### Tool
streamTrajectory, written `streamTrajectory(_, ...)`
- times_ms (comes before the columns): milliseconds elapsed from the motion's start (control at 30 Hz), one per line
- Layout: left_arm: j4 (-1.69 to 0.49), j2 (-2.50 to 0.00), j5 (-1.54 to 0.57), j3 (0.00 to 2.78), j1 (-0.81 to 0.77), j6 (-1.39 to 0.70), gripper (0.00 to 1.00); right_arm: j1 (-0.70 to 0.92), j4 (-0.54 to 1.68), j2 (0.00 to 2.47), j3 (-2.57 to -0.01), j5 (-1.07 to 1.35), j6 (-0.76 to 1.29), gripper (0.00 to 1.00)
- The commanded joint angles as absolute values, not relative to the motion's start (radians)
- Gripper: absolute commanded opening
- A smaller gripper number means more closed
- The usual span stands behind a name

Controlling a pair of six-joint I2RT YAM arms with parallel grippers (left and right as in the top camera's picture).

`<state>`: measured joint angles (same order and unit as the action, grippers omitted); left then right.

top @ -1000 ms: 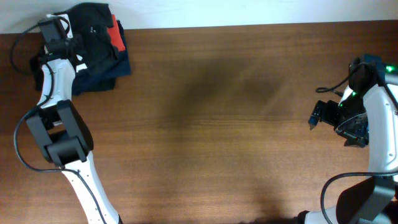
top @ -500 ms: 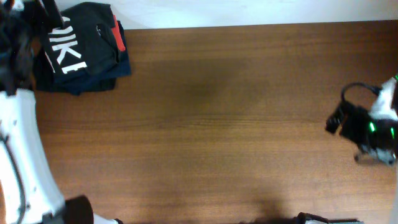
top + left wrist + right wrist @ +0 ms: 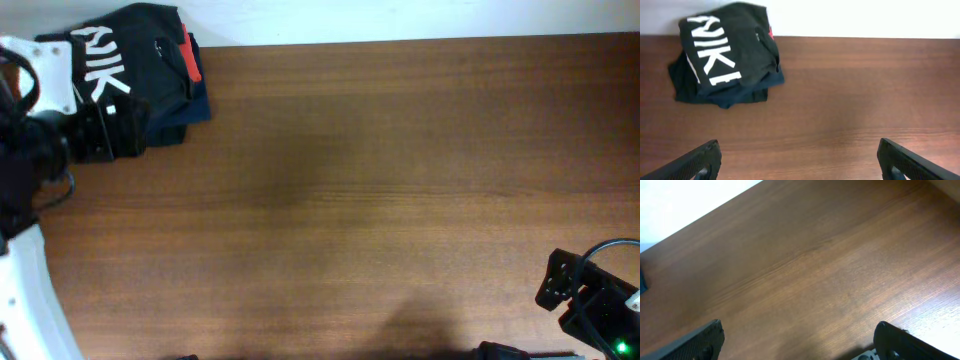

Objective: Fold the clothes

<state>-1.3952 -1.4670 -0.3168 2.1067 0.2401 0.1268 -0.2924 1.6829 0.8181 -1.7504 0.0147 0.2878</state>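
The clothes, a black T-shirt with big white letters, lies folded on top of a small pile at the table's back left corner. The left wrist view shows the T-shirt at upper left. My left gripper hangs open over bare wood, well in front of the pile and to its right, with nothing between its fingers. In the overhead view the left arm stands just in front of the pile. My right gripper is open and empty over bare table, at the front right corner.
Under the black shirt lie a red-orange shirt and dark navy folded garments. A white wall runs behind the table's back edge. Brown wood table spreads between the two arms.
My left gripper has opened, let go of the black shirt and drawn back from the pile. The right arm has swung from mid right to the front right corner.
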Motion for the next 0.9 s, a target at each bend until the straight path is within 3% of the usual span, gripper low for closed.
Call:
streamTrajectory(0,-1.381,-1.46,-0.344,2.108,0.237,0.156,0.99,-0.295,1.681,0.82,-1.749,-0.012,0.292,0.99)
streamTrajectory(567,-1.386,-1.462,-0.344,2.108,0.237,0.155,0.99,-0.295,1.688,0.82,-1.749,-0.012,0.292,0.99)
streamTrajectory(767,-1.386,-1.462,-0.345,2.108,0.237,0.155,0.99,-0.202,1.694,0.749,-1.746,-0.02,0.292,0.99)
streamTrajectory(867,-1.386,-1.462,-0.344,2.108,0.237,0.155,0.99,-0.12,1.591,0.673,-1.67,-0.04,0.292,0.99)
